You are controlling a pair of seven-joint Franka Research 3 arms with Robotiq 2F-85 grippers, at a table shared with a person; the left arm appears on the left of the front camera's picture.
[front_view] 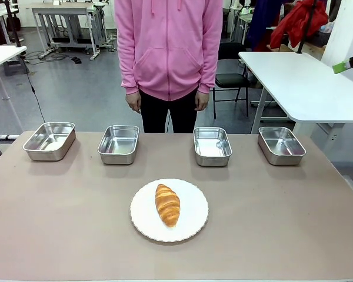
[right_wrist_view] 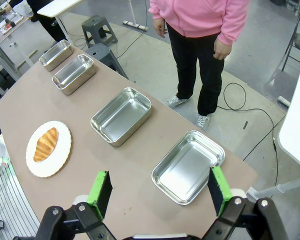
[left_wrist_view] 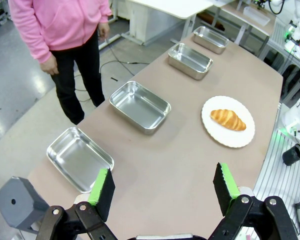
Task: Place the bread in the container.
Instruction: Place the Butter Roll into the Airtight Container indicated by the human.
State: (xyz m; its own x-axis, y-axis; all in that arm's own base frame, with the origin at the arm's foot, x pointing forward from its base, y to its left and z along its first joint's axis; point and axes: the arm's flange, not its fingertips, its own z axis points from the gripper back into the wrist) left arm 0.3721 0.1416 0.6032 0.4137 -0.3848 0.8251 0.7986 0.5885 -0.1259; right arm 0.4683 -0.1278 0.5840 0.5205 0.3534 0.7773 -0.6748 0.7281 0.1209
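Green pads are standing wide apart on both pincers: the left pincer (left_wrist_view: 164, 186) is hanging high above its end of the desk (front_view: 270, 229) with nothing between its fingers, and the right pincer (right_wrist_view: 158, 184) is hanging the same way over the opposite end, fully spread and empty. Nearest on the desk, the bread (front_view: 167, 204) is lying untouched on a round white plate (front_view: 191, 228) at the middle, its length running front to back as seen from the robot's side. It is looking light, soft and flaky, and its glossy ridged crust is probably going to dent or shed flakes under a hard squeeze. The tapered ends are looking thin and liable to break, so the thick middle, taken across its width with a gentle closing, is offering the surest hold. The glazed crust may be sliding a little against the pads. Beyond the plate, four shallow steel trays are sitting in a row near the far edge, well apart from one another and all empty: the left-end tray (front_view: 49, 141), the inner left tray (front_view: 119, 144), the inner right tray (front_view: 212, 145) and the right-end tray (front_view: 280, 145). I cannot tell which one is meant for the bread; the two inner ones are lying closest to it. Behind the desk a person (front_view: 169, 47) in a pink hoodie is standing, hands hanging down.
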